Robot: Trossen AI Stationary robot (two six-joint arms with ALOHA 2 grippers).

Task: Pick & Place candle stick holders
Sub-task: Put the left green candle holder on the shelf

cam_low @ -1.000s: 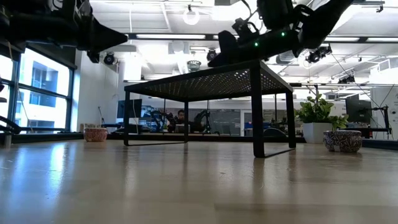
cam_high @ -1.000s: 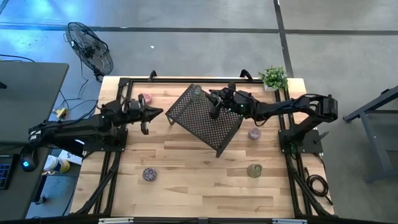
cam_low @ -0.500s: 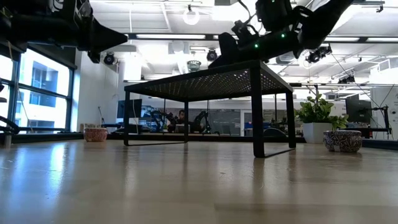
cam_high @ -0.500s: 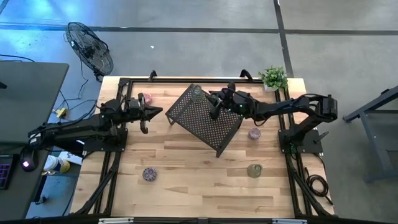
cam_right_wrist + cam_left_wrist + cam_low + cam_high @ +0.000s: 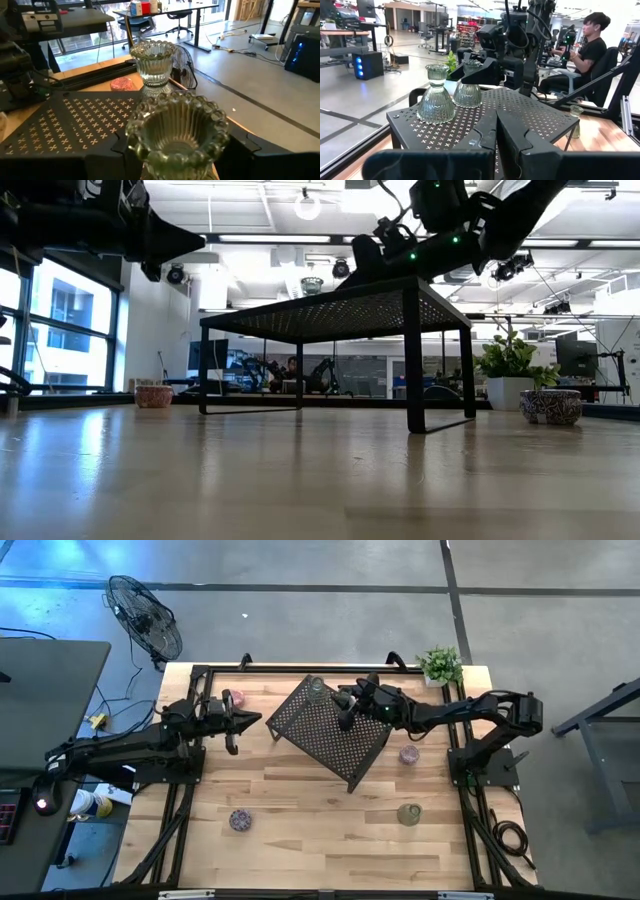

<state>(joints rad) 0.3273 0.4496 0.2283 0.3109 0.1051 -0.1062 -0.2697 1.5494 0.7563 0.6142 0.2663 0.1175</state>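
Two clear ribbed glass candle stick holders are at the far corner of the black perforated rack (image 5: 330,732). One (image 5: 436,95) stands on its base on the rack top. My right gripper (image 5: 346,706) is opening around the other (image 5: 175,132) beside it. My left gripper (image 5: 240,722) is shut and empty, left of the rack, above the table. A pink holder (image 5: 232,698) stands on the table by the left arm. A purple holder (image 5: 240,820), a pink one (image 5: 408,754) and a pale green one (image 5: 408,813) stand on the table. My right gripper is letting go of the clear holder between its two fingers, on its sides below the beaded rim (image 5: 150,162). The fingers come about level from the table's right. The holder stands upright, mouth up, over the rack's far corner. I cannot tell whether its base (image 5: 467,104) touches the rack top.
A small potted plant (image 5: 440,665) stands at the table's far right corner. The rack stands askew in the table's middle on thin legs (image 5: 414,360). A person (image 5: 580,45) sits beyond the table's right side. Bare wood lies along the near edge.
My right arm's wrist has sunk a little above the rack, while its gripper opens around the clear holder at the rack's far corner.
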